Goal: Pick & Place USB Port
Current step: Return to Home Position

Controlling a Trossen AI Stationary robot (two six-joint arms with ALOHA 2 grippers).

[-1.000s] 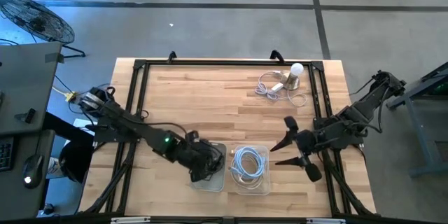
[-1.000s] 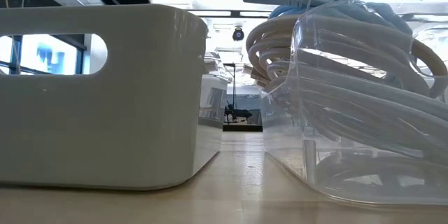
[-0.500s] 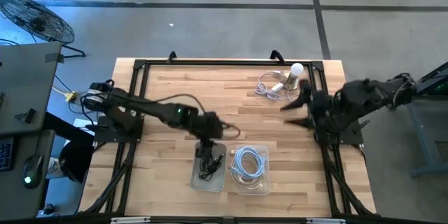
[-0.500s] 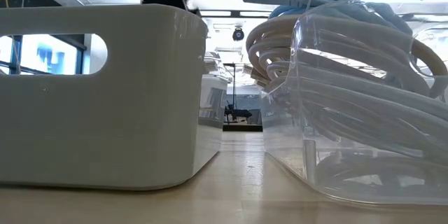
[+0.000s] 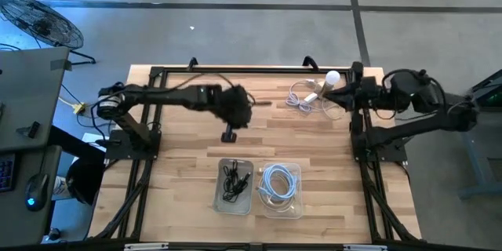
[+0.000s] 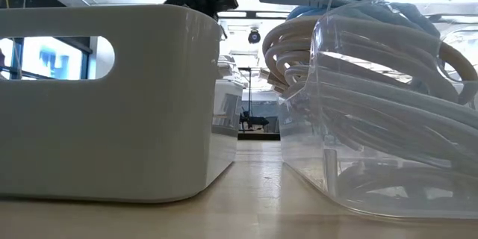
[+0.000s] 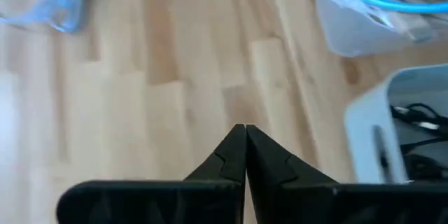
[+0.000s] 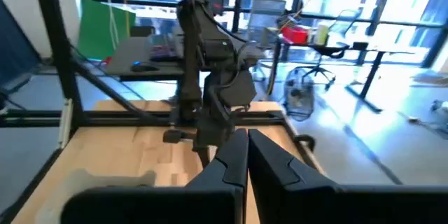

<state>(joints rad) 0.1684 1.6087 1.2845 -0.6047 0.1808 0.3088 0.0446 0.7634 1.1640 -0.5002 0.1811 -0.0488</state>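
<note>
One black USB cable coiled inside the gray bin, at the near edge of the table, slightly left of centre. Just right of it, touching or nearly so, the transparent bin with a blue cable looped inside. Beyond the gray bin, above bare wood at mid-table, the left gripper, clenched on nothing, fingers pressed tip to tip. Well apart at the far right, the right gripper, likewise clenched and empty, near a loose pale cable and a white bulb-shaped piece.
</note>
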